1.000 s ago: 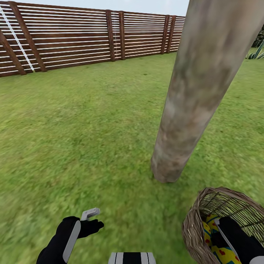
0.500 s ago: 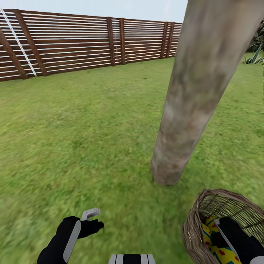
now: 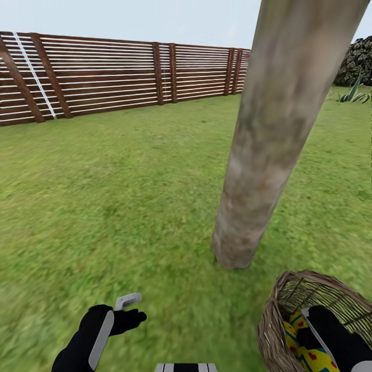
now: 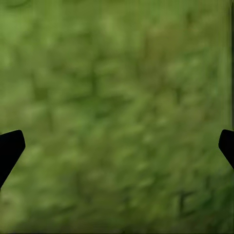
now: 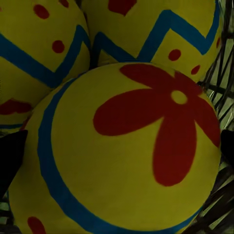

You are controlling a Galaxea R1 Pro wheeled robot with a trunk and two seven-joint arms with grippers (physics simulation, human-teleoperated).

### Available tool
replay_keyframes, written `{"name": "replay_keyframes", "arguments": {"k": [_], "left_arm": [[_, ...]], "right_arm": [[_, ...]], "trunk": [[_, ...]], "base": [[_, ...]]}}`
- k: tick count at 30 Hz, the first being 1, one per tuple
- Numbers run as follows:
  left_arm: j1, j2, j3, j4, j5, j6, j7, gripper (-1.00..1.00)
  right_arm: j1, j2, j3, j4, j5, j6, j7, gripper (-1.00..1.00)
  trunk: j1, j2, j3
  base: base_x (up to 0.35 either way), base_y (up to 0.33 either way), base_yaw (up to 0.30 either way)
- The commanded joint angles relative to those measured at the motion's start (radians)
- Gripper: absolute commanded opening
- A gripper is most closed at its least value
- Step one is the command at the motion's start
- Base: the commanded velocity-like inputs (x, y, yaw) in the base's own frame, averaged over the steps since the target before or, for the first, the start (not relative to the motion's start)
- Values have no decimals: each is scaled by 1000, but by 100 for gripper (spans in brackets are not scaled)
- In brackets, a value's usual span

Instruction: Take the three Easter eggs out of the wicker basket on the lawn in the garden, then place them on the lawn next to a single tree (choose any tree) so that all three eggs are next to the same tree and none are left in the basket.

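Note:
The wicker basket [image 3: 270,315] sits at the lower right of the head view, close to the foot of the tree [image 3: 258,170] on the lawn [image 3: 129,196]. Yellow Easter eggs [image 3: 309,357] lie in it, with my right arm reaching down among them. In the right wrist view three eggs are packed together: a flower-painted egg [image 5: 122,161] in front, two zigzag ones [image 5: 34,53] [image 5: 156,34] behind. My right gripper [image 5: 117,151] is open, its dark fingertips [image 5: 9,156] either side of the flower egg. My left gripper [image 3: 133,308] hangs open and empty over the grass [image 4: 117,107].
A brown slatted fence [image 3: 103,77] bounds the garden at the back, with a white ladder-like rail [image 3: 33,72] leaning on it. Dark shrubs and a spiky plant [image 3: 354,93] stand at the far right. Open grass stretches left of the trunk.
The whole head view has shifted downward, showing more sky and fence, so the camera has tilted up. Both arms, the basket and the eggs keep their places.

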Motion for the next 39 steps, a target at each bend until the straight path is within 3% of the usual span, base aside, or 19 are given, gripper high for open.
{"name": "replay_keyframes", "arguments": {"k": [1, 15, 39], "left_arm": [[0, -1, 3, -1, 7, 5, 3, 100], [0, -1, 4, 1, 8, 5, 1, 100], [0, -1, 3, 1, 8, 7, 1, 100]], "right_arm": [[0, -1, 4, -1, 8, 5, 8, -100], [0, 0, 5, 2, 9, 5, 6, -100], [0, 2, 5, 20, 10, 5, 2, -100]], "trunk": [[-1, 0, 3], [-1, 0, 11], [-12, 6, 104]], "base": [[0, 0, 0], [157, 0, 0], [0, 0, 0]]}}
